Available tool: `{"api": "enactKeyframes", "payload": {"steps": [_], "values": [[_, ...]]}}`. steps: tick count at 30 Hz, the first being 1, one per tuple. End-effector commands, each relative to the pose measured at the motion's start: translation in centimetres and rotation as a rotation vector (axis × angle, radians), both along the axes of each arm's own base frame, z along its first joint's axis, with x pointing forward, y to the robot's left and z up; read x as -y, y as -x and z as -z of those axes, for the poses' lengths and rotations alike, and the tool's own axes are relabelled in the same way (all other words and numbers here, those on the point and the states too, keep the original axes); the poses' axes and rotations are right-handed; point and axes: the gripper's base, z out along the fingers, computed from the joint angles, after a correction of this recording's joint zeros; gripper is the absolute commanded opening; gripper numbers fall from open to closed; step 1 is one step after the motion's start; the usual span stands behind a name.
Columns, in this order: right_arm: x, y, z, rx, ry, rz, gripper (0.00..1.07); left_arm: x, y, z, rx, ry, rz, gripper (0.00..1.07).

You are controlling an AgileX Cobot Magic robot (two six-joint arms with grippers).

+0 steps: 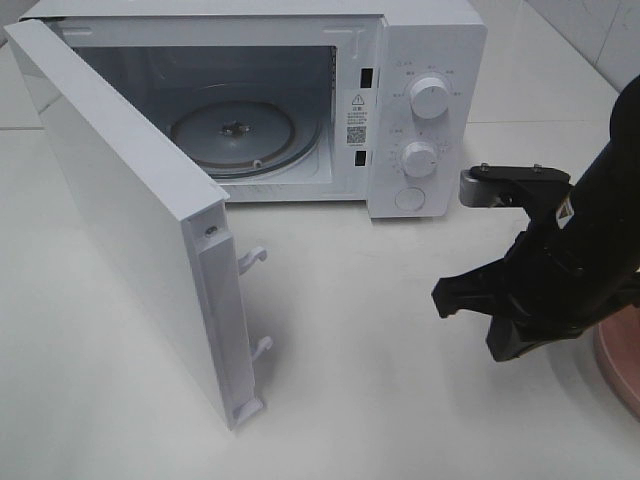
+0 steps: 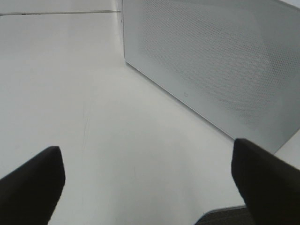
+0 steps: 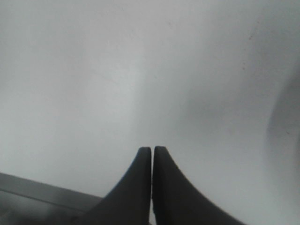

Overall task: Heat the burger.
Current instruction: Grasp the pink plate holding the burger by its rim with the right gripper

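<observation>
The burger is out of view. The white microwave [image 1: 420,60] stands at the back with its door [image 1: 130,220] swung wide open to the left, and its glass turntable [image 1: 235,132] is bare. My right gripper [image 3: 152,157] is shut with nothing between its fingers, over bare table. Its black arm [image 1: 560,270] hangs low in front of the microwave's knobs, at the right. My left gripper [image 2: 150,187] is open and empty, low over the table beside the door's dotted outer face [image 2: 220,61]. It does not show in the exterior high view.
A sliver of a pink plate [image 1: 622,372] shows at the right edge behind my right arm. The open door [image 1: 230,320] juts far toward the table's front, with two white latch hooks on its end. White table [image 1: 380,380] lies between door and right arm.
</observation>
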Motion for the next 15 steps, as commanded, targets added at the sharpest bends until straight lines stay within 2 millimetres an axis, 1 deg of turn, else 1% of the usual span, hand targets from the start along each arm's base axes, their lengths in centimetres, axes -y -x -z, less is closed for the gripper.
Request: {"api": "enactKeyframes", "payload": {"steps": [1,2,4,6,7,8,9,10,11,12,13,14,15], "values": [[0.8,0.3,-0.5,-0.053,0.052,-0.087,0.04,0.0,0.0,0.0,0.001,-0.002,0.000,0.88],[1.2,0.4,-0.7,-0.077,0.062,-0.123,0.05,0.0,0.0,0.0,0.001,-0.002,0.000,0.88],[1.4,0.5,-0.8,-0.083,0.064,-0.140,0.06,0.0,0.0,0.0,0.001,-0.002,0.000,0.88],[2.0,0.7,-1.5,-0.075,0.069,-0.191,0.12,0.0,0.0,0.0,0.001,-0.002,0.000,0.88],[2.0,0.7,-1.5,-0.075,0.069,-0.191,0.12,0.0,0.0,0.0,0.001,-0.002,0.000,0.88],[2.5,0.8,-2.2,-0.042,0.071,-0.211,0.19,0.0,0.0,0.0,0.001,-0.002,0.000,0.88],[2.5,0.8,-2.2,-0.042,0.071,-0.211,0.19,0.0,0.0,0.0,0.001,-0.002,0.000,0.88],[2.8,0.8,-2.6,-0.022,0.072,-0.213,0.23,0.0,0.0,0.0,0.001,-0.002,0.000,0.88],[3.4,0.9,-3.3,0.011,0.075,-0.214,0.33,0.0,0.0,0.0,0.001,-0.002,0.000,0.88],[3.4,0.9,-3.3,0.011,0.075,-0.214,0.33,0.0,0.0,0.0,0.001,-0.002,0.000,0.88],[3.7,1.0,-3.6,0.027,0.080,-0.215,0.40,0.0,0.0,0.0,0.001,-0.002,0.000,0.88],[4.4,1.1,-4.0,0.053,0.097,-0.206,0.54,0.0,0.0,0.0,0.001,-0.002,0.000,0.88],[4.4,1.1,-4.0,0.053,0.097,-0.206,0.54,0.0,0.0,0.0,0.001,-0.002,0.000,0.88]]}}
